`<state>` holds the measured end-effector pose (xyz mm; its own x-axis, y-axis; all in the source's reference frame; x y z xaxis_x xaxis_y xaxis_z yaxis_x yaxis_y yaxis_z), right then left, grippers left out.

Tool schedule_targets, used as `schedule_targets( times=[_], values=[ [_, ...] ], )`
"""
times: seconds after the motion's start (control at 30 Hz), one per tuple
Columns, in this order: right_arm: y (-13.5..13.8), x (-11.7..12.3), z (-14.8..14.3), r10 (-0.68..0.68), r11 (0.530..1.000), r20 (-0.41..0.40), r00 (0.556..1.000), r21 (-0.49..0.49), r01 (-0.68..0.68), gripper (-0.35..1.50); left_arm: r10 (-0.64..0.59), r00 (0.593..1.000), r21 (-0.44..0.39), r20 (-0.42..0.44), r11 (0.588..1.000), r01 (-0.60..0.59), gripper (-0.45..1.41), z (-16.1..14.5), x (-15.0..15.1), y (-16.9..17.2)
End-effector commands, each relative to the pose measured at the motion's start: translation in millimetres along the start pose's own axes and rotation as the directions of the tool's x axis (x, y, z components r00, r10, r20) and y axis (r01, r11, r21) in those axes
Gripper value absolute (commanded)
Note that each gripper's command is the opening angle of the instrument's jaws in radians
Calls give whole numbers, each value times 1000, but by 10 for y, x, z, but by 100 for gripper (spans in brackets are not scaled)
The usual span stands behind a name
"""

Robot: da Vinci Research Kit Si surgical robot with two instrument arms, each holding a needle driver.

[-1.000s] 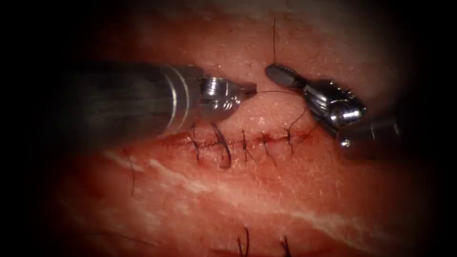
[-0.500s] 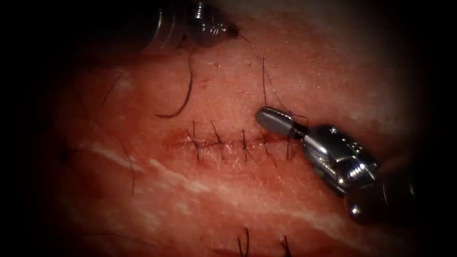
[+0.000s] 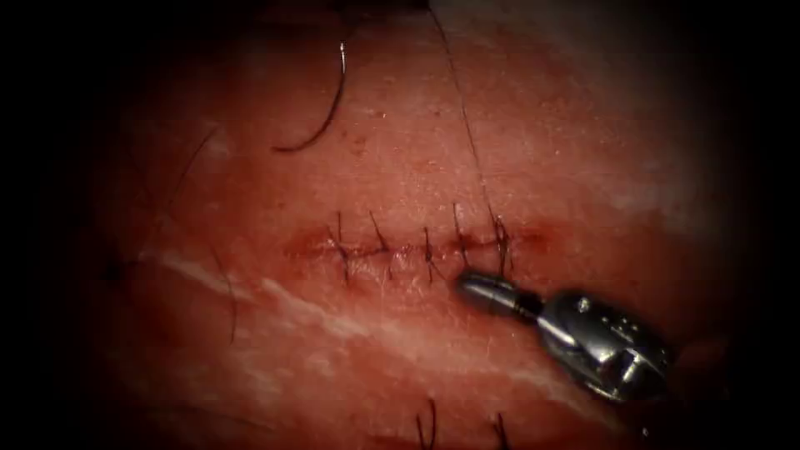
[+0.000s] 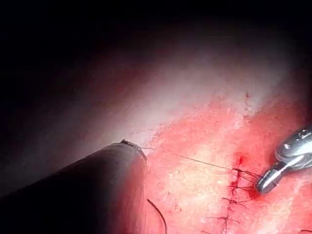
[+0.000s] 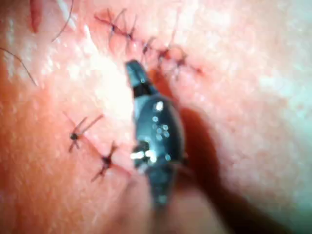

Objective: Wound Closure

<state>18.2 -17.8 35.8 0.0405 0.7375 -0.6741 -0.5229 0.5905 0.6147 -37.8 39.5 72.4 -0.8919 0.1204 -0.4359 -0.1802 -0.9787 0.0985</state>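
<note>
Right claw [image 3: 475,287] closed, holding the thread's short tail, below cut [image 3: 417,247], five stitches, one thread [image 3: 467,125], left claw's state unclear.

right tool [image 3: 483,292] lies just below the stitched cut [image 3: 417,246]; thread [image 3: 467,125] runs up from its right end; needle [image 3: 321,108] lies upper left.

A taut thread [image 4: 195,160] runs from the left arm's shaft [image 4: 92,190] to the stitched cut [image 4: 233,195]
</note>
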Motion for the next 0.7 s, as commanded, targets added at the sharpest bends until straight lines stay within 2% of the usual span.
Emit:
schedule_targets(
  times=[0.03,0.23,0.7],
  values=[
    [-5,-13,-9,3,1000,4,1000,4,-3,-35,-3,1000,3,-3,1000,3,-45,13,0,-5],
    [-5,-12,-23,2,1000,-12,1000,-16,-3,-35,-7,1000,12,12,1000,6,-45,36,-22,-33],
    [-15,-19,-54,-5,1000,-55,998,-21,4,-35,-34,999,39,33,999,32,-45,80,-63,-69]
  ],
)
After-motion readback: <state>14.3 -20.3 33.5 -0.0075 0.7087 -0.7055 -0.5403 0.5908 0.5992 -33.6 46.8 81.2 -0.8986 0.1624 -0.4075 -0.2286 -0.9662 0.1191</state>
